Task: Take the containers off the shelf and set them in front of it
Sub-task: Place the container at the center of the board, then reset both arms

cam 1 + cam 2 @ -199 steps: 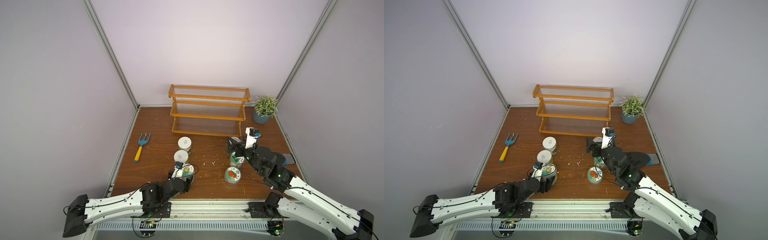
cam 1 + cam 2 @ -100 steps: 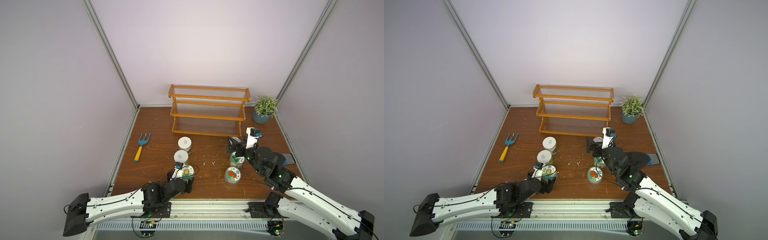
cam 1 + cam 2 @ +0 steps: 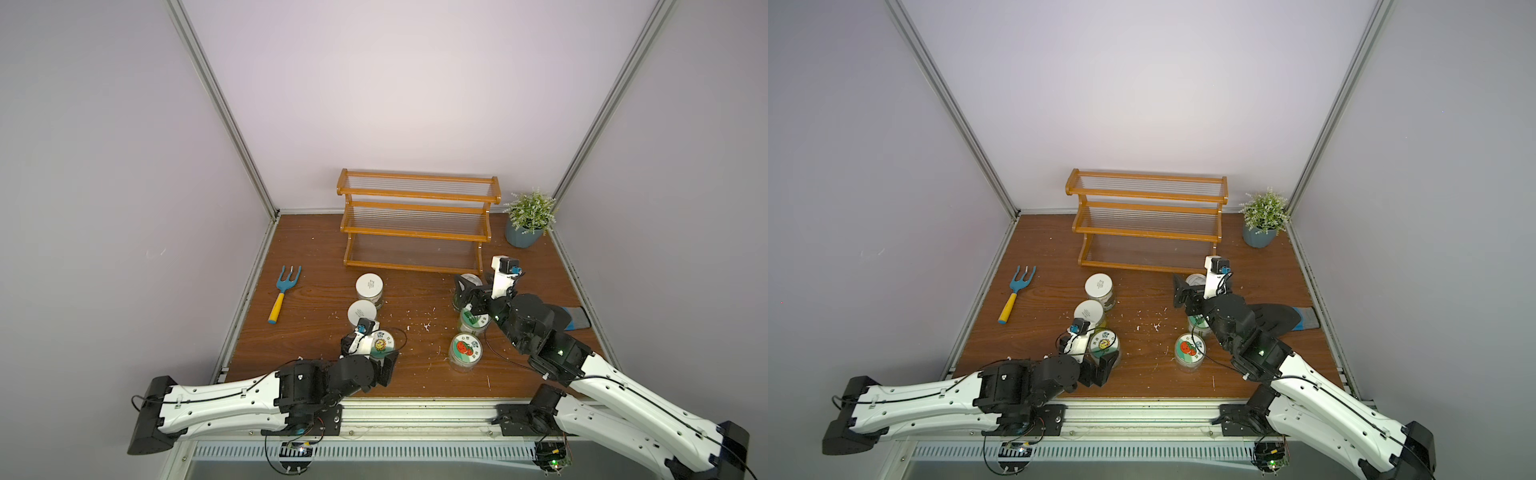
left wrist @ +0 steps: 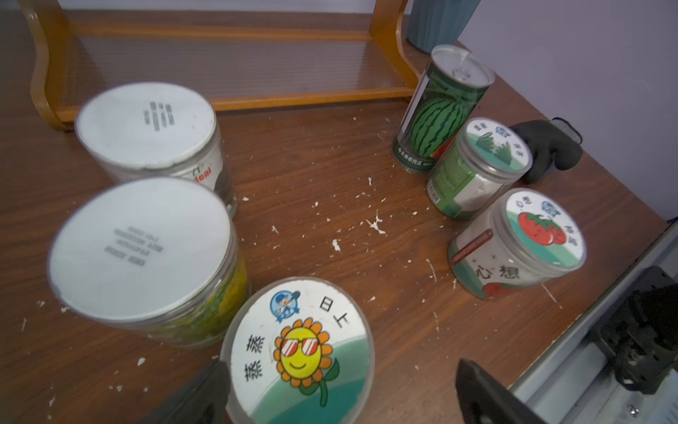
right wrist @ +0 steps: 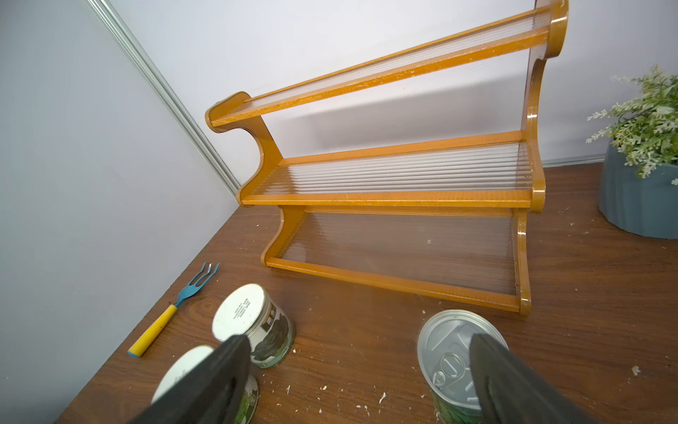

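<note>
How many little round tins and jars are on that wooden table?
6. Robot's left: white-lidded can, white-lidded clear jar, sunflower-lidded jar. Robot's right: tall watermelon-print tin, green-lidded jar, tomato-lidded jar. The orange wooden shelf holds none. None seems hidden.

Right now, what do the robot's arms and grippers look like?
Both the left arm and right arm have smooth white links, bulky black joints and thin black cables alongside. A green light glows on the right arm's black joint. The left gripper and right gripper have broad matte-black jaws, with a white-and-blue camera mount at each wrist.
</note>
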Motion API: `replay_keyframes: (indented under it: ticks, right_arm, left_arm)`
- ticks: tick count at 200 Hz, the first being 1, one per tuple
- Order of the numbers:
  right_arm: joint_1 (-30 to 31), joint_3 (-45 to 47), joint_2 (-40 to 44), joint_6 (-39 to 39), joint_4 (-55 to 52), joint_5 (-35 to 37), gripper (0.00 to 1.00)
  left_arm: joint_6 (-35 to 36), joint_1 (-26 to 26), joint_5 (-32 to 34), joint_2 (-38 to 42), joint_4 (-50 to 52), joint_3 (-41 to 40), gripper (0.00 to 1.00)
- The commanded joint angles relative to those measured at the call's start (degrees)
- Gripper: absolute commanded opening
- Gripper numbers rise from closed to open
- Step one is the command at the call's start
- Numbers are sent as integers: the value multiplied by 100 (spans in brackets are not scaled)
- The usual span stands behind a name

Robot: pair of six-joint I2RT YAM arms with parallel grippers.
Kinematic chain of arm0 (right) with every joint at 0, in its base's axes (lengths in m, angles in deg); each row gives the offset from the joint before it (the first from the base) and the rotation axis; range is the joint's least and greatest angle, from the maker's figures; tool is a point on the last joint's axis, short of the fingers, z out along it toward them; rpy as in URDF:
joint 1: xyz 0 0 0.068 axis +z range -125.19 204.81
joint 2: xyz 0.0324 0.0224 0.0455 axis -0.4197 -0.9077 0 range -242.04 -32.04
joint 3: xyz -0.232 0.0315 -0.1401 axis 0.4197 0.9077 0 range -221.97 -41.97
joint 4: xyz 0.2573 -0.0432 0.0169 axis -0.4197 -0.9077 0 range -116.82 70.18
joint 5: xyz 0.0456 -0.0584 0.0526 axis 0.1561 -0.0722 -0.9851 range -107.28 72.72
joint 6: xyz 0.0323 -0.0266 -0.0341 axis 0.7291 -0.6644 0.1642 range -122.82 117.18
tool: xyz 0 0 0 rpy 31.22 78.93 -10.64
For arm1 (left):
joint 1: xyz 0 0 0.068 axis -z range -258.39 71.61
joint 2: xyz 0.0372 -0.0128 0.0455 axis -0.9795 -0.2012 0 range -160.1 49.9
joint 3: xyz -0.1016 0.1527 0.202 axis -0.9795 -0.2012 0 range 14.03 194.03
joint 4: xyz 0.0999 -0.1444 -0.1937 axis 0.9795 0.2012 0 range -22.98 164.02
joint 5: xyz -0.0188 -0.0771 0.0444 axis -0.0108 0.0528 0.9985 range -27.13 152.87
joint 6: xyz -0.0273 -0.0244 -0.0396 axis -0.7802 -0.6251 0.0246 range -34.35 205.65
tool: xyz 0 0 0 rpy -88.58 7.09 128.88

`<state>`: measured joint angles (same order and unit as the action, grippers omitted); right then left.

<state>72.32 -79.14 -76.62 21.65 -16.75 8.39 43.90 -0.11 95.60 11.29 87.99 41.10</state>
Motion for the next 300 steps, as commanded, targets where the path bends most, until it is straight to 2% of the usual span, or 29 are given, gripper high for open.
replay_keyframes:
  ticks: [1,34,52,65,82,96,124,145,176,212,247,273,300]
  right_arm:
    - [-5,24,48,-27,58,223,99]
    - [-123,75,-77,-264,53,325,99]
    - [-401,235,-98,-478,238,339,99]
    - [-718,389,-103,-594,450,152,99]
    - [-1240,584,-115,-733,756,-194,99]
    - [-1623,638,-179,-839,898,-399,99]
    - [-2171,726,-433,-1069,1162,-615,99]
    - [-2469,852,-555,-1208,1386,-645,99]
    - [-2798,1174,-502,-1404,1689,-453,99]
    - [-3221,1623,-498,-1322,2073,-399,99]
    - [-3377,1964,-875,-1457,2680,-286,99]
    - [-3415,2192,-1148,-1622,3260,-17,99]
    - [-3437,2513,-1418,-2135,4070,96,99]
  left_arm:
    - [471,91,567,-109,164,465,99]
    - [829,95,1218,-139,219,900,99]
    - [1272,64,1716,-95,-50,969,99]
    - [1795,-263,1786,-31,-466,990,99]
    - [2586,-1087,1361,60,-1207,933,99]
    - [3112,-1967,864,60,-1755,862,99]
    - [3454,-3857,-506,-270,-2514,849,99]
    - [3532,-4818,-1016,-716,-2998,822,99]
    - [3940,-5290,-766,-1270,-3869,548,99]
    - [3658,-6365,-1195,-1476,-4758,-36,99]
    - [3622,-7098,-1842,-2018,-5558,-415,99]
    - [3620,-7230,-2034,-2506,-6207,-683,99]
    - [3921,-7263,-2077,-2817,-7367,-1159,99]
